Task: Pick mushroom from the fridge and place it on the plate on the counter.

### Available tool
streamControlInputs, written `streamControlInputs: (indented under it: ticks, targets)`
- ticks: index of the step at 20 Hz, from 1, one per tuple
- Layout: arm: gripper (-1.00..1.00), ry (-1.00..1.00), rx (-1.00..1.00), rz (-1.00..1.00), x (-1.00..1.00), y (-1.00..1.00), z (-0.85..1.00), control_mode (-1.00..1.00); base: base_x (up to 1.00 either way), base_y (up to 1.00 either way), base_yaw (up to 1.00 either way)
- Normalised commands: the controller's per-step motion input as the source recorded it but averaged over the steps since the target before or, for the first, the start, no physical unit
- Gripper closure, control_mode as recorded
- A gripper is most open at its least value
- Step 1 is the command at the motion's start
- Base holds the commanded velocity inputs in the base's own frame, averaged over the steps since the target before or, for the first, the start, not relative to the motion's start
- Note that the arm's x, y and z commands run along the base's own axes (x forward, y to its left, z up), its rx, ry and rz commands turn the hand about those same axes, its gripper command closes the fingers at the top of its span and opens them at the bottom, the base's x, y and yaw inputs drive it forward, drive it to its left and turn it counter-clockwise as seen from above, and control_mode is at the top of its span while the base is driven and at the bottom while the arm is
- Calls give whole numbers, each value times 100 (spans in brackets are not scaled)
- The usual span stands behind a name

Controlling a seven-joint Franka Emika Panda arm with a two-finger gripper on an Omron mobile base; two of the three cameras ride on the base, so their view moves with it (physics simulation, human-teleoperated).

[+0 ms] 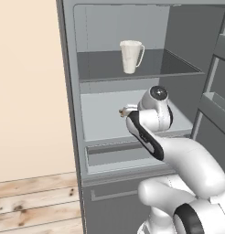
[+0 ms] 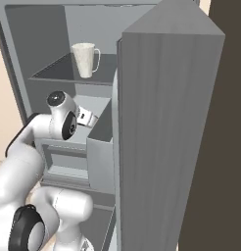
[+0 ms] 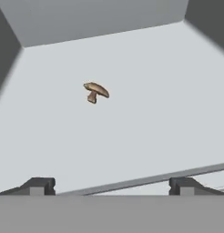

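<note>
Smooth pale fridge point(image 3: 145, 73) shelf bears lumpy brown-capped mushroom point(image 3: 96, 91).

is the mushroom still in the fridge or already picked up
Still in the fridge. The mushroom lies alone on the pale middle shelf, well ahead of the open pincer, whose tips touch nothing.

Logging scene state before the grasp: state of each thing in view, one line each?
fridge: door open, interior exposed.
fridge door: swung wide open.
drawer: closed, below the pale shelf.
mushroom: lying on the pale shelf, untouched, ahead of the end effector.
measuring jug: upright on the upper dark shelf.
end effector: open, empty, fingertips apart, short of the mushroom.
</note>
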Motion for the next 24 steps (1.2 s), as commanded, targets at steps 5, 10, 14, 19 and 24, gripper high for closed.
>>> streamControlInputs:
  ticks: [5, 10, 14, 19, 24]
  targets:
    - [-100, -3, 0, 0, 42, 3, 0, -100, 0, 0, 0]
    - [-100, 5, 0, 0, 32, 0, 0, -100, 0, 0, 0]
    - [-100, 6, 0, 0, 41, 0, -2, -100, 0, 0, 0]
    - [-100, 0, 0, 0, 39, 0, -13, -100, 0, 0, 0]
    - [-100, 0, 0, 0, 31, 0, -14, -100, 0, 0, 0]
